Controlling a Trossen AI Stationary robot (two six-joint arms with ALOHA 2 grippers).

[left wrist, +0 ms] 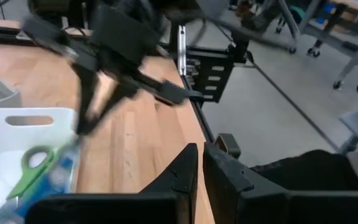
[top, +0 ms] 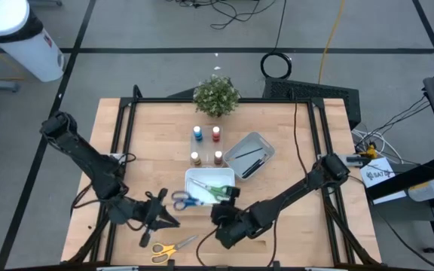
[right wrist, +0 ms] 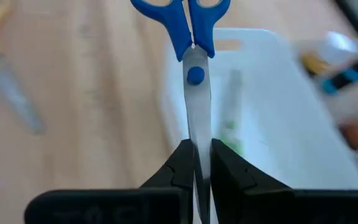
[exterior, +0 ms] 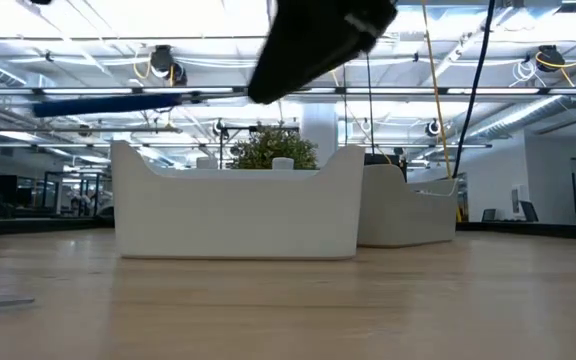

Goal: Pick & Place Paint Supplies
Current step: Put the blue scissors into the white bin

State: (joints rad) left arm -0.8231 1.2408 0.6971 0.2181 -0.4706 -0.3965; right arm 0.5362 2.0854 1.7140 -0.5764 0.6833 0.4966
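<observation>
Gripping the steel blades of the blue-handled scissors (right wrist: 193,74), the right gripper (right wrist: 196,163) had its fingers pinched narrow on the metal, the handles pointing away from the wrist. From above, those scissors hung at the near-left edge of the white rectangular plastic tray (top: 196,178), which already contained the green-handled scissors (top: 218,190). The left gripper (top: 160,216) hovered just left of the tray, its fingers pressed together and holding nothing. Yellow-handled scissors (top: 169,247) lay on the pale wooden table (top: 157,143) near its front edge. Four tiny paint bottles (top: 207,145) stood behind the tray, and thin dark sticks, probably brushes (top: 249,156), rested in the grey tray (top: 261,141).
</observation>
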